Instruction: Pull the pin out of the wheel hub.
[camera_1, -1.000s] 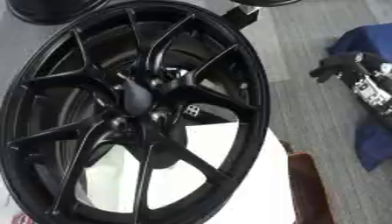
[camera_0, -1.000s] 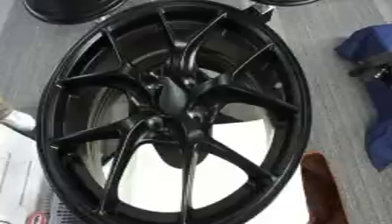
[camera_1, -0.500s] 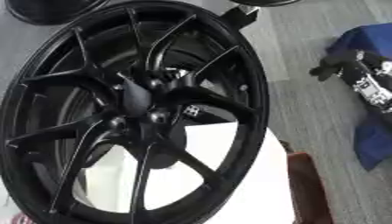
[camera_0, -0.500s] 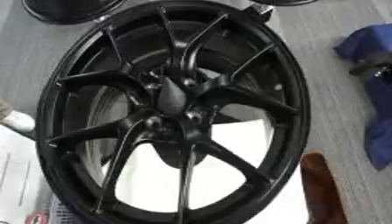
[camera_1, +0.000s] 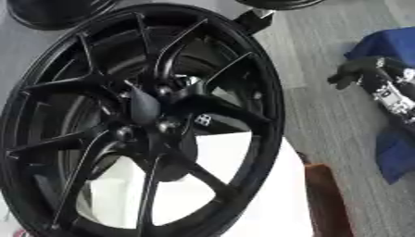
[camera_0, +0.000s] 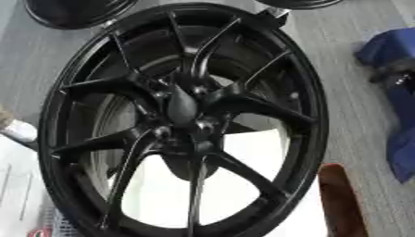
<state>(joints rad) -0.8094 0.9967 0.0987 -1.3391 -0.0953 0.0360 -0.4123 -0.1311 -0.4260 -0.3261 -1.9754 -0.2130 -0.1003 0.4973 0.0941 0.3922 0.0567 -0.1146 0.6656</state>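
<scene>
**Wheel hub in view, no reach begun**

Black alloy wheel (camera_0: 182, 120) fills both views, lying on a white bench (camera_1: 267, 208). Hub (camera_0: 185, 111) sits at the spoke centre; the pin cannot be told apart from the dark hub. Only the right robot hand shows, so left finger state unknown. Judged step: approach. Next: bring a hand over the hub, locate the pin, pinch it.

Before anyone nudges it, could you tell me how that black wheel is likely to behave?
The black wheel looks rigid: thin spokes hold their shape. It appears to lie flat, so a sideways push might slide it. Probably heavy.
</scene>
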